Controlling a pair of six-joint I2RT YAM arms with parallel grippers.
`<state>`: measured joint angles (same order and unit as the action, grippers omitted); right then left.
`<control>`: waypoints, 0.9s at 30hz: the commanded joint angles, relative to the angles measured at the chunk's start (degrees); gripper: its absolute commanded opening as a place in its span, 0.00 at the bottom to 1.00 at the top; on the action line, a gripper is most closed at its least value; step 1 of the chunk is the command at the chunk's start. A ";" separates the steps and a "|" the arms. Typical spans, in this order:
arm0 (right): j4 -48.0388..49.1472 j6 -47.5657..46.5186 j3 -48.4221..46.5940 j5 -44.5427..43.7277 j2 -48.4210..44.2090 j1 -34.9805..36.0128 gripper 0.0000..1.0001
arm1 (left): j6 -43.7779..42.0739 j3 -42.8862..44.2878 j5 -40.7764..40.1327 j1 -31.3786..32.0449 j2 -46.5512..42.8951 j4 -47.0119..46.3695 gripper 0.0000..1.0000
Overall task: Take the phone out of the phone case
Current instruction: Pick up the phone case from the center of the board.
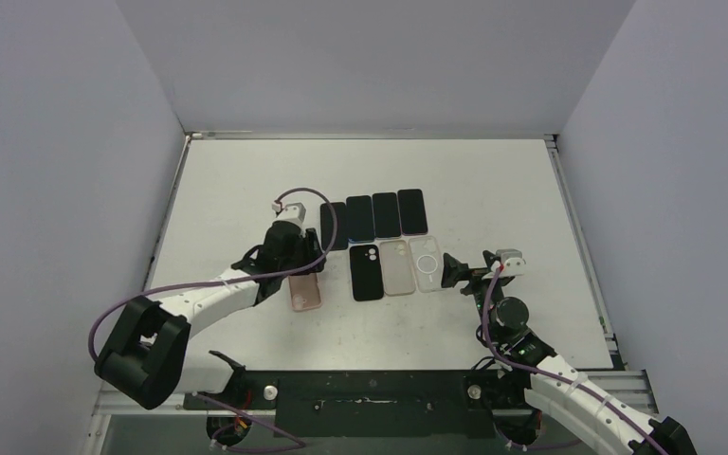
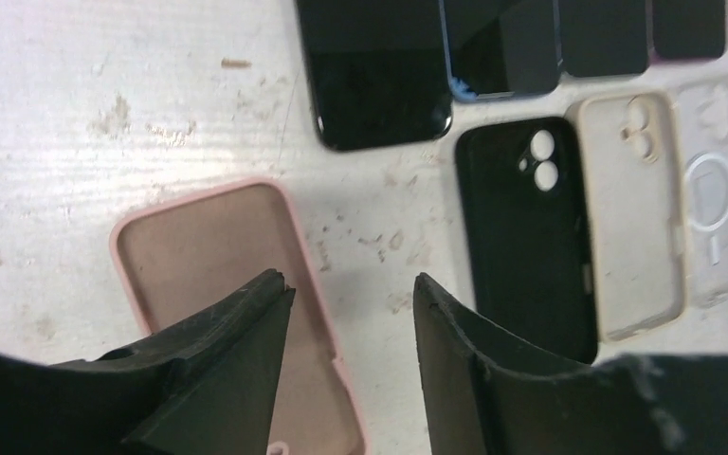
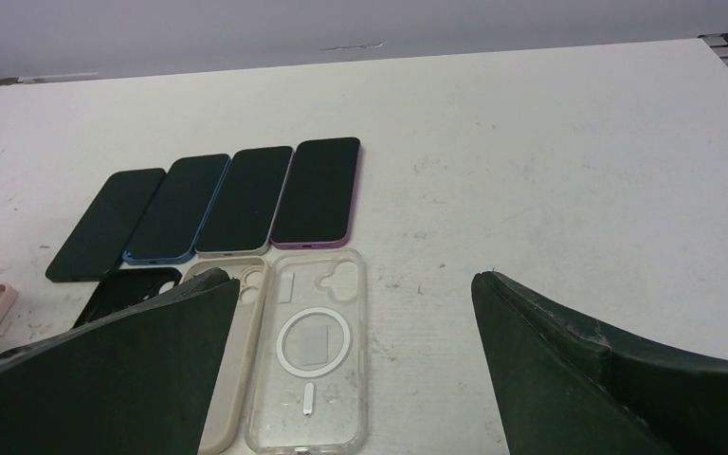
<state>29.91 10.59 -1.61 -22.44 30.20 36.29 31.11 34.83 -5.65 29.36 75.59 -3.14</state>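
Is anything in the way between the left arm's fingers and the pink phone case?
Nothing visible does. The pink case lies flat, hollow side up, right under the left gripper. One of its fingers overlaps the case in the wrist view, and the other is over bare table. The black case lies apart.

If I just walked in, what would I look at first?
Probably the row of four dark flat phones in the middle of the white table. A black phone case, a beige phone case and a clear plastic phone case are lined up just nearer the arms. Left of those, an empty pink soft case lies under the left gripper, whose jaws stand apart.
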 commanded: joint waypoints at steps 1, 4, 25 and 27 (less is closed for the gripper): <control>2.03 -0.13 -2.14 0.56 -0.52 -0.52 1.00 | -0.61 0.49 -3.87 1.48 0.26 3.03 0.44; 1.86 -0.30 -2.17 0.35 -0.54 -0.57 1.00 | -1.55 3.06 -5.89 2.89 3.57 6.26 0.40; 1.73 -0.57 -2.52 0.29 0.43 -0.52 1.00 | -4.45 7.89 -10.26 8.51 15.39 13.90 0.00; 1.76 -0.56 -2.52 0.21 0.46 -0.53 1.00 | -4.77 7.80 -10.33 9.08 13.91 15.57 0.00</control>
<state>29.91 10.57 -1.61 -22.41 30.26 36.01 27.24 42.39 -17.85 36.60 89.84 5.45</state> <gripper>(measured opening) 0.999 0.013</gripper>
